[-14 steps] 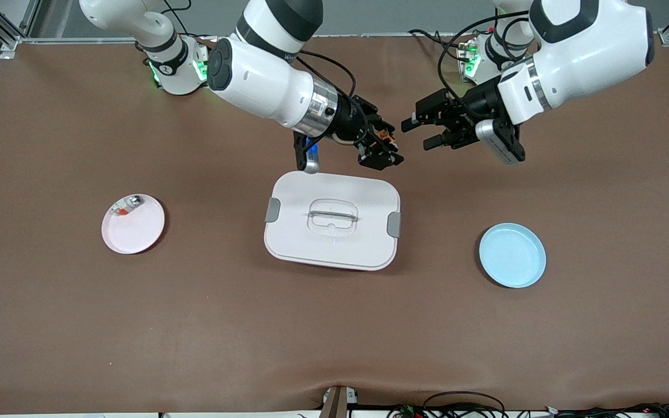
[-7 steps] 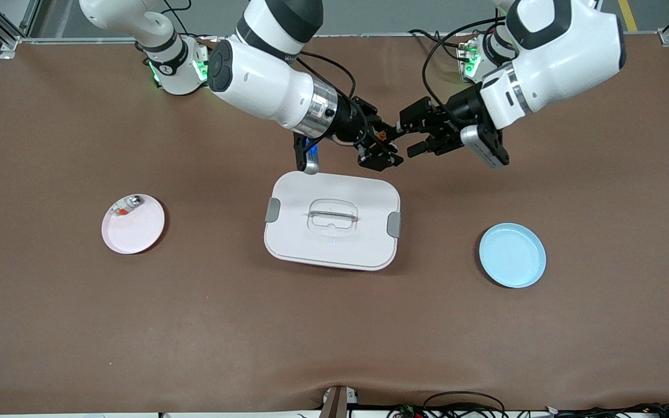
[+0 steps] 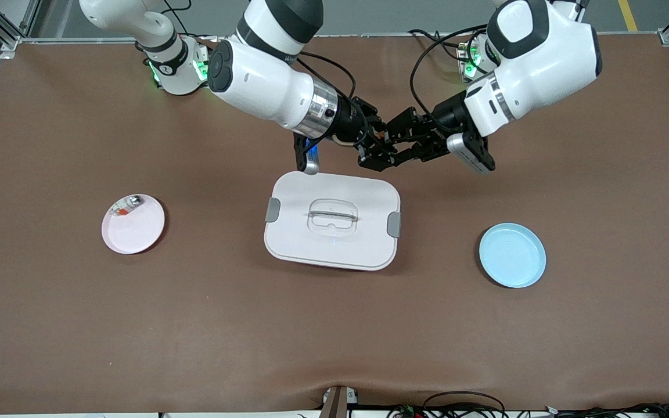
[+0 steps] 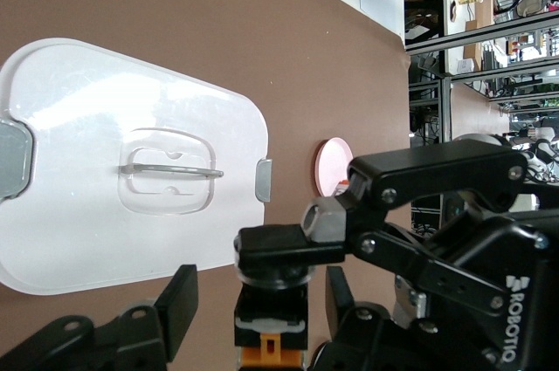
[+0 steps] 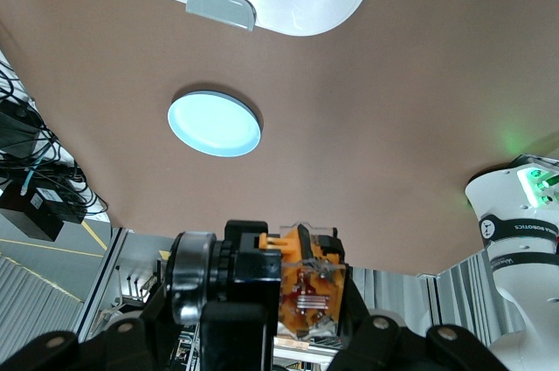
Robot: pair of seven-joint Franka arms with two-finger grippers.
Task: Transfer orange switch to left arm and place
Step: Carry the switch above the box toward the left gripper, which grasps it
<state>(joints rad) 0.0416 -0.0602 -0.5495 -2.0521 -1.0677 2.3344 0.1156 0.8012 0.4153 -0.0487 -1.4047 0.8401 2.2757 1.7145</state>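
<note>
The orange switch (image 3: 382, 138) is up in the air over the table, just past the box's edge on the robots' side. My right gripper (image 3: 378, 148) is shut on it; the right wrist view shows its orange body (image 5: 307, 288) between the black fingers. My left gripper (image 3: 397, 141) has come up to it. In the left wrist view the switch (image 4: 271, 323) sits between my open left fingers (image 4: 179, 310) without touching them. The white box (image 3: 332, 220) stands mid-table, below both grippers, and also shows in the left wrist view (image 4: 87, 170).
A pink plate (image 3: 133, 223) with a small silver-green-red piece (image 3: 126, 205) lies toward the right arm's end of the table. A blue plate (image 3: 512, 255) lies toward the left arm's end and shows in the right wrist view (image 5: 214, 123).
My left gripper has moved toward the right gripper, and its open fingers now stand on either side of the switch. The right arm has held still.
</note>
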